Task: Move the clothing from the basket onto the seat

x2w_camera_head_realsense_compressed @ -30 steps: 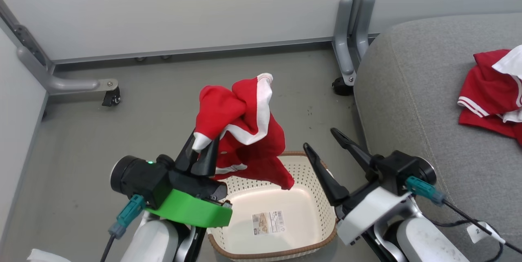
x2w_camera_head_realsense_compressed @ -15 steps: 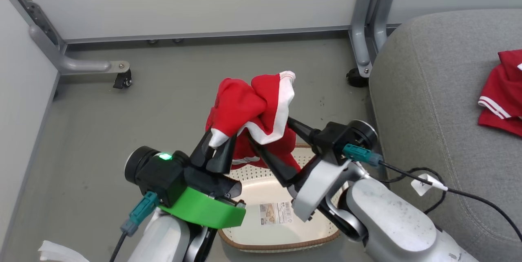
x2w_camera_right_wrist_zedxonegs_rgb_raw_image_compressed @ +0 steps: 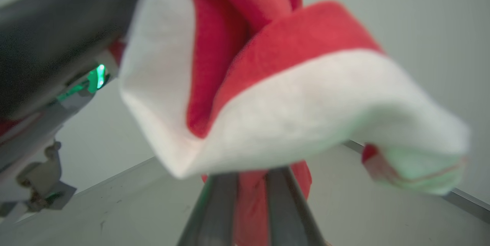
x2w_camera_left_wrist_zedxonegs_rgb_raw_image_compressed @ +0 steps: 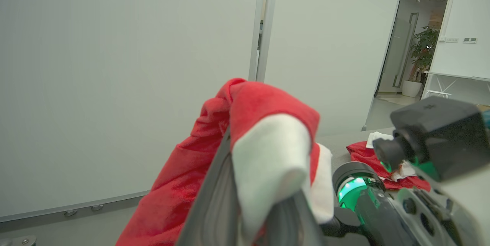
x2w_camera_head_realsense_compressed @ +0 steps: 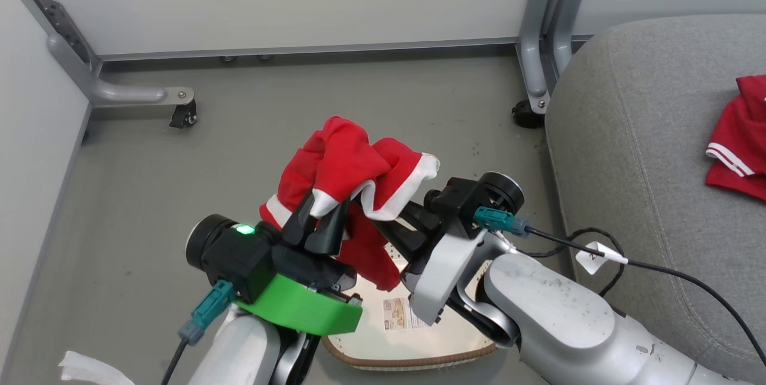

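2 pinches on the garment [x2w_camera_head_realsense_compressed: 341, 160], left hand [x2w_camera_head_realsense_compressed: 322, 217] at cuff & right hand [x2w_camera_right_wrist_zedxonegs_rgb_raw_image_compressed: 249, 184] lower: lift clear of basket [x2w_camera_head_realsense_compressed: 413, 363], swing right to seat [x2w_camera_head_realsense_compressed: 628, 133].

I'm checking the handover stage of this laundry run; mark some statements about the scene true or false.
1. The left gripper clamps the red garment. True.
2. That garment lies inside the basket. False: it hangs above it.
3. A second garment lies on the seat. True.
4. The right gripper hovers over the seat. False: it pinches the red garment beside the left gripper.
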You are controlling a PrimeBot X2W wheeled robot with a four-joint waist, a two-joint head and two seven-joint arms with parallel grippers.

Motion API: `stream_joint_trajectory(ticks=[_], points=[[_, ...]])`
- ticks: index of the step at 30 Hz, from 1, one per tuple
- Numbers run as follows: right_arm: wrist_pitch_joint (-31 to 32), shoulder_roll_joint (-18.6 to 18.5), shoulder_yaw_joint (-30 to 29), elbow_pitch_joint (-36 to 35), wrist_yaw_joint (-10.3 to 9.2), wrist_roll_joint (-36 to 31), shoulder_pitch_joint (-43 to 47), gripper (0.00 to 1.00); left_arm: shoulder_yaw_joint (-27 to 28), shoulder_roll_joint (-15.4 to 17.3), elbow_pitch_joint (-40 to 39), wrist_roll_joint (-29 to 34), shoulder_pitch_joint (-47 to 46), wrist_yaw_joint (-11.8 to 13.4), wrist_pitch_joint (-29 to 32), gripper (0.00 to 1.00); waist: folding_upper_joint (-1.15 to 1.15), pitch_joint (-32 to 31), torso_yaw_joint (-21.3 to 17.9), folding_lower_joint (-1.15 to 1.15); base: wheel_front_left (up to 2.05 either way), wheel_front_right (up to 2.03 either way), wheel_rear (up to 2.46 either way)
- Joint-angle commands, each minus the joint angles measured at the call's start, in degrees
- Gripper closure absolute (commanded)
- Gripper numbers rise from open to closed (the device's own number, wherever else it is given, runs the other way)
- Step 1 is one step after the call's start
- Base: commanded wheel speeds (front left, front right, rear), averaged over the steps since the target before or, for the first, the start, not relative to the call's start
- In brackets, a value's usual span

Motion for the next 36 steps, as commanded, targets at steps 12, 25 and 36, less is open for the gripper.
stream_joint_trajectory(ticks=[12,25,36], points=[[-2.4,-0.1,2.3,2.4,-0.02,2.6,-2.0,1.00,-0.2,0.7,0.0,-0.4,-0.2,0.7,-0.4,1.00,0.00,-0.1,-0.2,0.00,0.00,0.00,0.00],[-3.7,-0.6,1.8,4.4,-0.02,4.4,-2.0,1.00,-2.5,3.8,1.7,1.2,1.7,1.0,4.6,0.00,0.00,-0.7,0.5,0.00,0.00,0.00,0.00],[-4.1,-1.3,0.6,6.2,-0.02,4.9,-0.4,1.00,-5.7,5.8,3.2,2.3,5.9,1.3,7.0,0.00,0.00,-1.6,1.5,0.00,0.00,0.00,0.00]])
